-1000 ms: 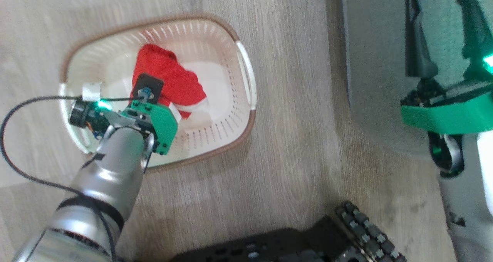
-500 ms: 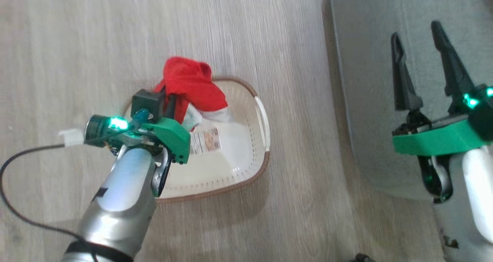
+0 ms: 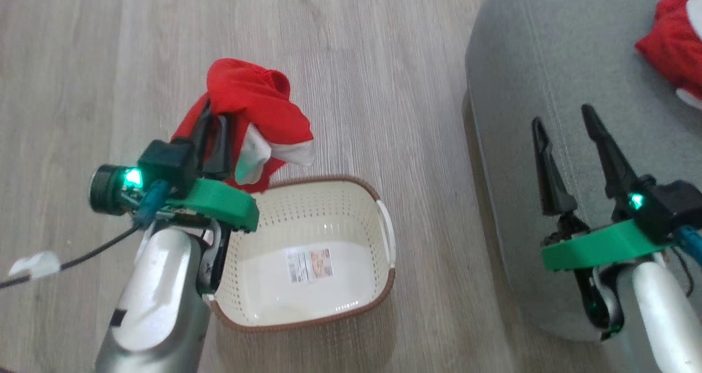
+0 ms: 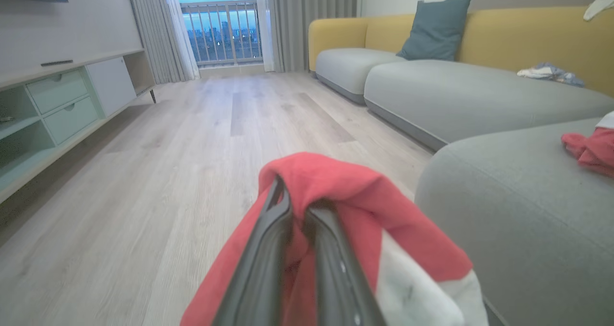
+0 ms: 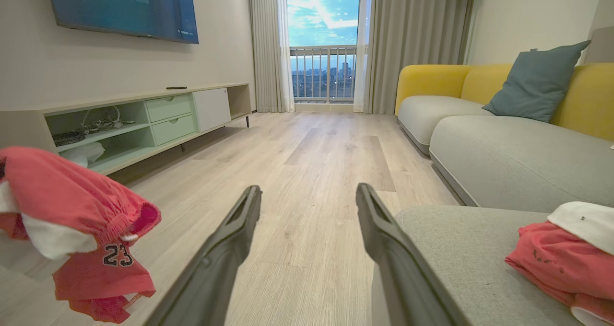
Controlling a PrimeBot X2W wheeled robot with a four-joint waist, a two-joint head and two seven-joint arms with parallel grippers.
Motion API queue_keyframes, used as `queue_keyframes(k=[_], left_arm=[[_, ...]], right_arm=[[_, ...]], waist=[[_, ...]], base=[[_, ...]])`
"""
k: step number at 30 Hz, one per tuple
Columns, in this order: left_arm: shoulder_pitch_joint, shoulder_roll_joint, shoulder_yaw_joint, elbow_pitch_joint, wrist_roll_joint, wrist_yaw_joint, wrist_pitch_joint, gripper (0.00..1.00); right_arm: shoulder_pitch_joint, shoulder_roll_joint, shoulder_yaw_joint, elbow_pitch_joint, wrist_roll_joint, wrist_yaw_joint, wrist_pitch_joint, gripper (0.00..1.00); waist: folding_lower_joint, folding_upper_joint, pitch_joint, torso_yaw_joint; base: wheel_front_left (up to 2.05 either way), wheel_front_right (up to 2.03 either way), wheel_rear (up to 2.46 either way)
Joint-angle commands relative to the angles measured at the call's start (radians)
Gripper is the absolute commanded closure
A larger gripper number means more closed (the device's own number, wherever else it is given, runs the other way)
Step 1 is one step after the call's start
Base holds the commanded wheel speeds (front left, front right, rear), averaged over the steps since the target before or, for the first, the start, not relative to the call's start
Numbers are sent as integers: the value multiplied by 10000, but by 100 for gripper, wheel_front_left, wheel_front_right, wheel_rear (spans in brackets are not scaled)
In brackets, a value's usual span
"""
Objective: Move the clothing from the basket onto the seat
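Red clothing piece [image 3: 252, 104] w/ white trim is being held up by L gripper [image 4: 296, 211], fingers being pressed together on the fabric. It's being hung in the air over the floor [image 3: 109, 60], just past the basket [image 3: 307, 208] far rim and well apart from the seat [image 3: 526, 60]. "23" is being shown on it in R wrist view.

Basket is being supported by the floor, paper label [image 3: 309, 264] showing on its bottom.

R gripper [image 3: 562, 118] is being held w/ fingers apart over the seat's rounded corner. 2nd red/white piece [image 3: 672, 44] is being supported by the seat's grey fabric top.

Room: pale wood-look plank floor is being lit from a balcony door [image 5: 324, 43] flanked by curtains. One wall is being taken up by a low console [image 5: 144, 120] w/ pale green drawers, TV [image 5: 124, 7] above. The opposite side is being taken up by a grey sofa [image 5: 503, 158] w/ yellow back and teal cushion [image 5: 537, 84].
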Motion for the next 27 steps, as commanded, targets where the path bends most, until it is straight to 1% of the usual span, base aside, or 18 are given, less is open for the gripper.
queue_keyframes(k=[1,7,10,13,18,19,20,27], left_arm=[[7,62,557,-856,125,-72,-131,100],[746,-91,1307,-2838,-105,-204,-131,100],[998,-116,1396,-3647,-121,-434,-131,100],[1123,-125,1321,-4135,-198,-650,-131,100],[1118,-128,1129,-4546,-579,-742,-131,100],[1115,-129,1062,-4606,-847,-766,-131,100],[1108,-129,1001,-4648,-1047,-817,-131,100],[1070,-130,612,-4579,-1372,-1258,-131,100]], right_arm=[[125,10,259,-233,41,-4,6,0],[560,131,332,-166,81,-4,6,0],[707,205,414,-177,85,-4,6,0],[821,182,551,-211,69,-4,6,0],[893,157,651,-260,53,-4,6,0],[900,152,668,-278,46,-4,6,0],[902,147,675,-308,27,-4,6,0],[935,104,885,-510,-115,-4,6,0]], waist=[[2,-1,-533,103],[2,-1,-1191,32],[2,-1,-1382,6],[2,-1,-1500,-7],[2,-1,-1570,-27],[2,-1,-1579,-33],[2,-1,-1583,-37],[2,-1,-1586,-57]], base=[[0,0,0],[0,0,0],[0,0,0],[0,0,0],[0,0,0],[0,0,0],[0,0,0],[0,0,0]])
